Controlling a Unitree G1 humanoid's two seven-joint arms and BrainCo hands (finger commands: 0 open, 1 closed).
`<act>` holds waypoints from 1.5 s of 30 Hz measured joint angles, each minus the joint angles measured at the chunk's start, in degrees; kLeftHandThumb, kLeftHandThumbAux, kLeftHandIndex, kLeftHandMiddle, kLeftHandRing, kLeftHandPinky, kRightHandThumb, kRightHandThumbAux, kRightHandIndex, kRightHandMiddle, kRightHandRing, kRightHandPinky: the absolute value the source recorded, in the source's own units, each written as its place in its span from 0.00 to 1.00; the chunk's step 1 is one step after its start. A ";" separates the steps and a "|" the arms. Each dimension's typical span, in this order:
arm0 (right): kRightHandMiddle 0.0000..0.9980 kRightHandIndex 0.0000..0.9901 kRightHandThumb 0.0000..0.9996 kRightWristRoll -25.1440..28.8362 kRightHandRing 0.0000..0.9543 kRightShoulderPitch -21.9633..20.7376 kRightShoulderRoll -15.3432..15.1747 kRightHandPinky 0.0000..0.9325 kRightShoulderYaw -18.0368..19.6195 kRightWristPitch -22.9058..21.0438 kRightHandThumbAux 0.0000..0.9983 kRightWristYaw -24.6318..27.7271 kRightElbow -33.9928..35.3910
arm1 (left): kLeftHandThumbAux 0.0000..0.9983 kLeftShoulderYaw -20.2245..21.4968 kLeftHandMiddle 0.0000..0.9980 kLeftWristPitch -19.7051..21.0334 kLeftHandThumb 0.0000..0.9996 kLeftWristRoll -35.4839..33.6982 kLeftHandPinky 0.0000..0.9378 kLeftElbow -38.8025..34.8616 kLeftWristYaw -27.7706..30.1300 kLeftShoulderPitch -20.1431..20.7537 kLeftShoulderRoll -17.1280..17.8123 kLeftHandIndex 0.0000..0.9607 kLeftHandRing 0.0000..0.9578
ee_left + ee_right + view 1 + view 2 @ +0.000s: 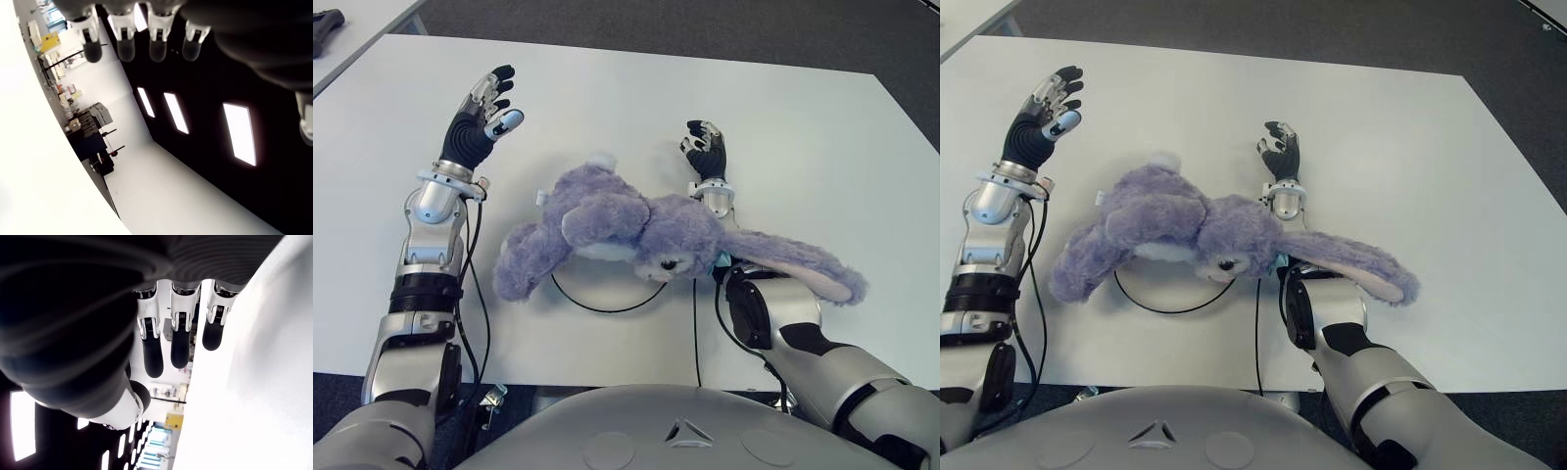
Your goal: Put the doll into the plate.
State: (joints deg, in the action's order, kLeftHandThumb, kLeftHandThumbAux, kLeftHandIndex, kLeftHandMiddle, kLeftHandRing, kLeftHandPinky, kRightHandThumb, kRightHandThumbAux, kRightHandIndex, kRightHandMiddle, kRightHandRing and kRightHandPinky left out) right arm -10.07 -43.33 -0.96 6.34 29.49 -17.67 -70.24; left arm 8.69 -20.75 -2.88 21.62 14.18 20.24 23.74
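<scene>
A purple plush rabbit doll lies on its side on the white table. Its body covers most of a white plate with a thin black rim, of which only the near arc shows. One long ear drapes across my right forearm. My right hand shows just beyond the doll, its fingers loosely extended and holding nothing. My left hand is raised to the left of the doll, apart from it, with fingers spread and empty.
A second table stands at the far left with a dark object on it. Dark floor lies beyond the table's far and right edges. Black cables run along my left arm near the front edge.
</scene>
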 measured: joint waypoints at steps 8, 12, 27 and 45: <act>0.26 0.28 0.62 0.07 0.21 -0.01 0.02 0.14 0.13 0.01 0.88 0.05 0.01 | 0.43 -0.13 0.00 0.48 0.00 0.00 0.00 7.76 -0.13 4.54 -2.10 0.00 0.00; 0.26 0.28 0.61 0.08 0.20 -0.01 -0.01 0.14 0.16 0.01 0.88 0.07 0.02 | 0.46 -0.13 0.00 0.46 0.00 -0.04 0.00 12.45 -0.21 6.97 -3.08 0.00 0.00; 0.26 0.28 0.61 0.21 0.20 -0.09 0.22 0.13 0.21 0.01 0.89 0.10 0.05 | 0.50 2.21 0.00 1.19 0.00 -2.55 0.00 30.93 -1.17 16.43 -6.76 0.00 0.00; 0.27 0.28 0.61 0.24 0.22 -0.19 0.35 0.17 0.15 0.02 0.88 0.10 0.09 | 0.50 6.73 0.02 -0.71 0.00 -4.57 0.00 45.76 -3.40 20.20 -7.67 0.00 0.00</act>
State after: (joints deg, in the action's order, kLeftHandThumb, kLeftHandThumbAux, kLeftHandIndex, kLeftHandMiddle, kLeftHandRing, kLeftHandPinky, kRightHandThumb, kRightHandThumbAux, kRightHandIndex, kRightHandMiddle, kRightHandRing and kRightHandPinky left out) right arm -9.83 -43.51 -0.61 6.49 29.51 -17.57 -70.16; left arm 15.42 -21.47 -7.45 67.38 10.77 40.44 16.07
